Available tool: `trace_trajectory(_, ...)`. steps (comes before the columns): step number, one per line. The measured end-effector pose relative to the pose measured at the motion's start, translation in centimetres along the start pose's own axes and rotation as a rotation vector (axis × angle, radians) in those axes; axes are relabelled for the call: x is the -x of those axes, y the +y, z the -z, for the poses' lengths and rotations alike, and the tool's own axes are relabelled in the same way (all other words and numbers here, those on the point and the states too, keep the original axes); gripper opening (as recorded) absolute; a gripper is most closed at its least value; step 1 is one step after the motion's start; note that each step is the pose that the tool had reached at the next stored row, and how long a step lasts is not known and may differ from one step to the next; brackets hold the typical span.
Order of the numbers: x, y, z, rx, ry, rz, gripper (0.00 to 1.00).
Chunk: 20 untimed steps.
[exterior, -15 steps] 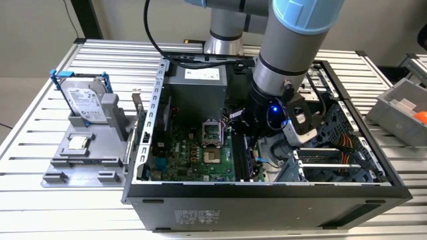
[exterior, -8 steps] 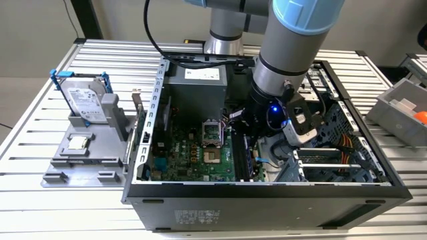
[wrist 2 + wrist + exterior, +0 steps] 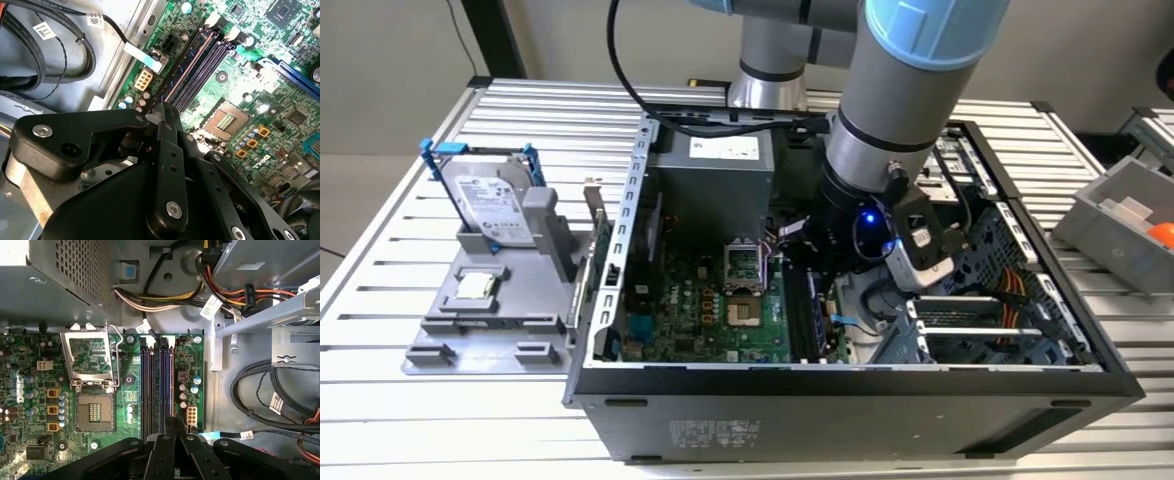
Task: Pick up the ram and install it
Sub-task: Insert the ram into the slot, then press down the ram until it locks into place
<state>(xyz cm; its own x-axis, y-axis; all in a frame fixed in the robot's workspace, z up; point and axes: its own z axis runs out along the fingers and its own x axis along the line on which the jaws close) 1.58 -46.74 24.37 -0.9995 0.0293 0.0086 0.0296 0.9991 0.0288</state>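
The ram (image 3: 184, 67) is a thin stick seen edge-on, lying along the black memory slots (image 3: 150, 385) of the green motherboard (image 3: 707, 300). My gripper (image 3: 163, 107) is down inside the computer case (image 3: 854, 390) with its black fingers (image 3: 170, 426) shut on the middle of the stick. In the exterior view the ram (image 3: 823, 312) shows as a dark strip just below the gripper (image 3: 834, 285). I cannot tell whether the stick sits fully in its slot.
The open processor socket (image 3: 95, 412) lies beside the slots. A power supply (image 3: 720, 165) and cable bundles (image 3: 265, 390) crowd the case. At the exterior view's left, a grey fixture holds a silver hard drive (image 3: 494, 205) and a small square chip (image 3: 476, 287). A grey bin (image 3: 1127, 205) stands at that view's right.
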Motion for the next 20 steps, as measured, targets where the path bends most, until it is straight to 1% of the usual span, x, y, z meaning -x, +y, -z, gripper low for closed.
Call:
trace_trajectory(3,0.00,0.00,0.00,0.0001,0.0002,0.005,0.00)
trace_trajectory(5,0.00,0.00,0.00,-0.0001,0.0006,0.018,0.00)
trace_trajectory(12,0.00,0.00,0.00,-0.0008,0.0032,0.111,0.00)
trace_trajectory(20,-0.03,0.00,0.00,-0.0014,0.0050,0.173,0.00)
